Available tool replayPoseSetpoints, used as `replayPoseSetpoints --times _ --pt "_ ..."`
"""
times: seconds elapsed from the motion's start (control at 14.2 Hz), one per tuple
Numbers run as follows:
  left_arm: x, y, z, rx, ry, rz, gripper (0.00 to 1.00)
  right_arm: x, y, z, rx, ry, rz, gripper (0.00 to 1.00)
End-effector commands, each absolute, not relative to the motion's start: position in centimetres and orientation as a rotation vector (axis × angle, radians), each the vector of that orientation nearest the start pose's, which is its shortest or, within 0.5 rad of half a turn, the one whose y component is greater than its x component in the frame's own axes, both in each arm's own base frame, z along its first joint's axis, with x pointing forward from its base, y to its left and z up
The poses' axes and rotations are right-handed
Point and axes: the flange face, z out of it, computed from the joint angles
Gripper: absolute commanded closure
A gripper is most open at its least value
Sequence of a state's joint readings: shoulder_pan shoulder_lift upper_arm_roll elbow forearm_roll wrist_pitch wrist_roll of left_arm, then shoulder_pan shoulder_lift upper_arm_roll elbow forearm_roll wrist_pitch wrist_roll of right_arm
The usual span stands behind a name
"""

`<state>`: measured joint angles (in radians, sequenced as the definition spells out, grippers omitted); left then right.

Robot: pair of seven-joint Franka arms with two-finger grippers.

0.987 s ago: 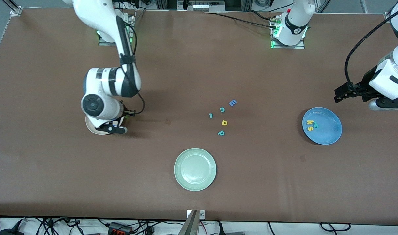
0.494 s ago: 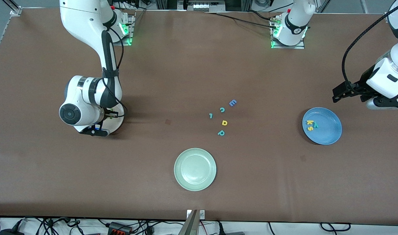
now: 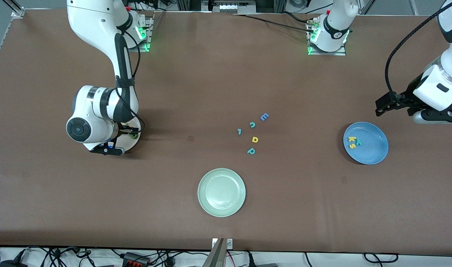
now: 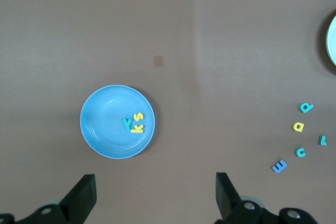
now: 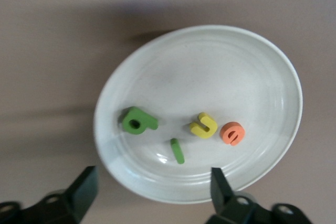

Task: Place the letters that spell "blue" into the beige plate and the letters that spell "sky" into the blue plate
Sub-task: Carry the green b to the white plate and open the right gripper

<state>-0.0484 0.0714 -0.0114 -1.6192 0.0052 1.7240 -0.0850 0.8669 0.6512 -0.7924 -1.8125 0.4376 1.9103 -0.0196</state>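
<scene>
The right gripper point(image 5: 149, 195) has just spread open over the round pale beige plate point(image 5: 262, 66); green b, dark green l, yellow u point(image 5: 203, 125), orange e lie inside; the bright blue plate point(image 4: 94, 124) holds s, k, y; the left gripper point(image 4: 152, 198) waits open; sorting looks incomplete.

So the brown counter point(image 3: 226, 74) has three plates sitting right on it. The beige plate point(image 3: 134, 138) is toward the right arm's end, mostly hidden in the front view. The blue plate point(image 3: 366, 143) sits toward the left arm's end. The pale green plate point(image 3: 221, 192) is in the middle, nearest the front camera. Between them, loose letters lie straight on the counter: a blue E point(image 3: 264, 117), teal c point(image 3: 252, 125), small teal piece point(image 3: 239, 131), yellow letter point(image 3: 255, 139) and teal p point(image 3: 251, 151).
</scene>
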Motion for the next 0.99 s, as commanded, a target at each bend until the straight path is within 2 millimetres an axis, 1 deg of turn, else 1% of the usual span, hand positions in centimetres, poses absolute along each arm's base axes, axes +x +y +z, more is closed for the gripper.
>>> replayPoseSetpoints --times 0.0,0.14,0.28,0.49,0.56,0.63,0.78,0.92 --pt "58.5 -3.7 58.2 -3.153 -0.048 -0.052 0.0 60.9 10.7 27.6 -3.147 0.158 0.487 0.0" --pt "58.5 -3.8 58.2 -3.154 -0.045 -0.052 0.0 62.0 10.2 29.1 -3.149 0.146 0.433 0.0" --pt "58.5 -3.9 58.1 -3.155 -0.046 -0.049 0.0 62.7 10.2 30.0 -3.151 0.135 0.405 0.0" --pt "58.5 -3.8 58.2 -3.153 -0.048 -0.052 0.0 63.8 9.4 31.2 -3.151 0.145 0.375 0.0" --pt "58.5 -3.8 58.2 -3.155 -0.046 -0.052 0.0 64.0 9.8 31.2 -3.156 0.132 0.363 0.0" --pt "58.5 -3.9 58.1 -3.155 -0.046 -0.049 0.0 63.8 11.2 31.1 -3.145 0.099 0.379 0.0" --pt "58.5 -3.8 58.1 -3.155 -0.046 -0.049 0.0 64.5 11.7 33.8 -3.181 0.044 0.333 0.0" --pt "58.5 -3.7 58.2 -3.153 -0.05 -0.052 0.0 64.4 12.4 37.3 -3.217 -0.064 0.282 0.0"
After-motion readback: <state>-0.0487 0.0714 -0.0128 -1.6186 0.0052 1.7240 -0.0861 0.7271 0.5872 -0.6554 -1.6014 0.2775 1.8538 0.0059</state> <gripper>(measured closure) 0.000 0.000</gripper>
